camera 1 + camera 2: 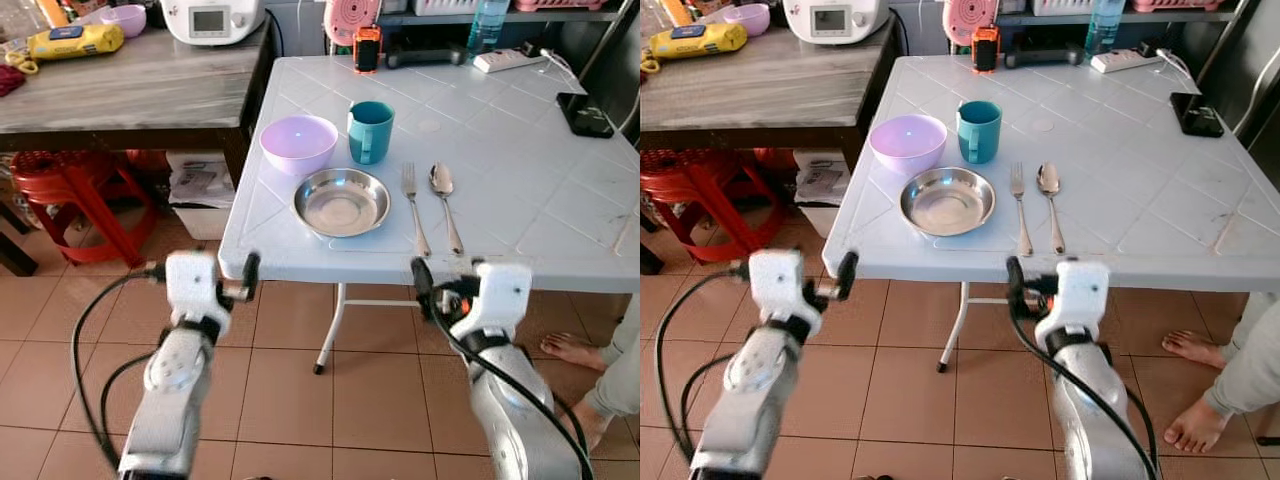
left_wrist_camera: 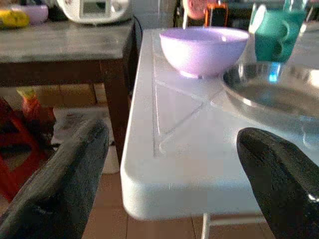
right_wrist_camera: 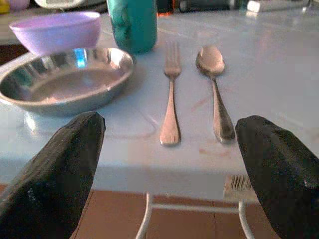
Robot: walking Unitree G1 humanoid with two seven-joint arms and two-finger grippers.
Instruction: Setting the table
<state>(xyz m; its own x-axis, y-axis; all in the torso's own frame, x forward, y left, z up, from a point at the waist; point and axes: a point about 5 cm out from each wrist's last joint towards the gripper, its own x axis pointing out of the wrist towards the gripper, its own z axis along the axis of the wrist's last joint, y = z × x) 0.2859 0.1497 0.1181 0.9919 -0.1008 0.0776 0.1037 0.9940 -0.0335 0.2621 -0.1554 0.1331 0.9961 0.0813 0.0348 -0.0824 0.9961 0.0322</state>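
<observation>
Both grippers, left gripper point(image 2: 164, 164) and right gripper point(image 3: 164, 164), hang released just off the table's near edge, higher than its top; the setting at frame centre, plate point(image 1: 342, 202), fork point(image 1: 414, 208), spoon point(image 1: 446, 205), looks complete, so stepping back seems next.

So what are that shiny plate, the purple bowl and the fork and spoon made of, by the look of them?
The plate looks like polished steel: silvery, with mirror-like glints on its rim. The bowl is probably plastic: an even pale purple with a soft, dull sheen, though glazed ceramic cannot be ruled out. The fork and spoon seem to be metal too, silver-grey and reflective.
</observation>
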